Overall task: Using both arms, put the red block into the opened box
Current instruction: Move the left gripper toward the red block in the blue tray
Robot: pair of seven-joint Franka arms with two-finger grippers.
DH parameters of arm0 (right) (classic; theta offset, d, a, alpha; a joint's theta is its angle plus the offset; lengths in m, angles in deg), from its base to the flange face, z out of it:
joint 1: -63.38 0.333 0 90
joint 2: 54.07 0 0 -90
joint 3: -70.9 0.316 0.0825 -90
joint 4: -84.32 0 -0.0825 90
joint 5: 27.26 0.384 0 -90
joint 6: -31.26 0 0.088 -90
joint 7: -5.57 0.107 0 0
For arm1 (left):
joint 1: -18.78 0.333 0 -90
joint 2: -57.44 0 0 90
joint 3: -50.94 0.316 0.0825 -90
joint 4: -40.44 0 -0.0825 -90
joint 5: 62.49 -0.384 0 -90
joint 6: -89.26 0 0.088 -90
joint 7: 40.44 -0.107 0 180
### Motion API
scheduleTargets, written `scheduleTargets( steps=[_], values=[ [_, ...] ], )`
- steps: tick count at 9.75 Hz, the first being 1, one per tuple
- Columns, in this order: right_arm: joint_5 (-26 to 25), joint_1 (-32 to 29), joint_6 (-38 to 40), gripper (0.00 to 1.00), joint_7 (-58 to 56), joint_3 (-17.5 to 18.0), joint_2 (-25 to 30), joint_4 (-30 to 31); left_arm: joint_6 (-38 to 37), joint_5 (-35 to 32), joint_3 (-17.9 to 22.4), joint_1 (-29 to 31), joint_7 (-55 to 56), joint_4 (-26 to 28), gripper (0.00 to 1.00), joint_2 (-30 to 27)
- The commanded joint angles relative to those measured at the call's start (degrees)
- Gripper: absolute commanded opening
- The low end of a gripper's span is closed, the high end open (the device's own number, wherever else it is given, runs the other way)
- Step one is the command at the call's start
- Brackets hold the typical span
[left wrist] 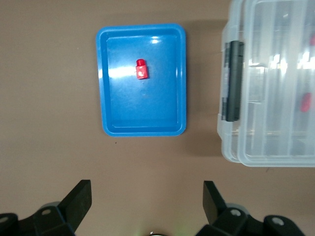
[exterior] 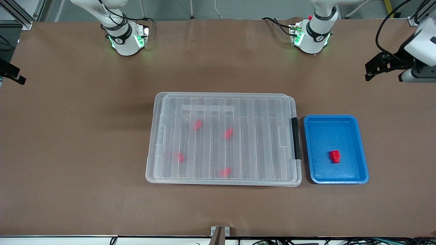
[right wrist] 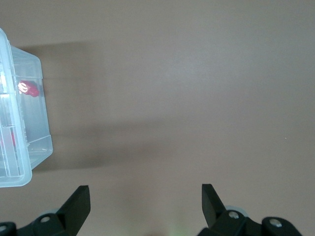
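The red block (exterior: 335, 156) lies loose in the blue tray (exterior: 361, 149), beside the latch bar (exterior: 296, 137) of the lidded clear box (exterior: 163, 170) at mid-counter. It looks light, rigid and slick; pinch its wider body. The left end effector (left wrist: 146, 196) hangs released above the tray, and the right end effector (right wrist: 145, 196) waits released over bare counter.

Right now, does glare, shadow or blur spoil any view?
Front view: the ribbed lid of the box blurs the red blocks under it. Left wrist view: glare streaks on the blue tray; the red block stays sharp. Right wrist view: soft shadow bands on the table.
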State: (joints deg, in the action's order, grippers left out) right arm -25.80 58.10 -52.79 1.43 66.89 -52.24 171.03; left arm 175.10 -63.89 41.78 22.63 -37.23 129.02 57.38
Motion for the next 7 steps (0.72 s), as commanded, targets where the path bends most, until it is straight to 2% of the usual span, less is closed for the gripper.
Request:
scheduleTargets(
  steps=[1,3,5,7],
  values=[
    [0.3,0.8,0.0,1.0,0.1,0.5,0.6,0.1,6.0,0.2,0.2,0.8,1.0,2.5,1.0,8.9],
    [0.5,5.4,-0.7,1.0,0.4,0.5,0.3,0.1,18.7,0.0,0.1,0.5,6.4,8.7,1.0,15.1],
    [0.7,13.0,-3.3,1.0,5.0,0.5,-2.8,0.4,28.6,-3.7,0.1,0.4,8.4,9.4,1.0,24.5],
    [0.1,20.2,-9.8,1.0,14.6,0.5,-9.1,0.4,34.8,-4.8,0.1,1.0,10.1,8.6,1.0,31.1]
  ],
)
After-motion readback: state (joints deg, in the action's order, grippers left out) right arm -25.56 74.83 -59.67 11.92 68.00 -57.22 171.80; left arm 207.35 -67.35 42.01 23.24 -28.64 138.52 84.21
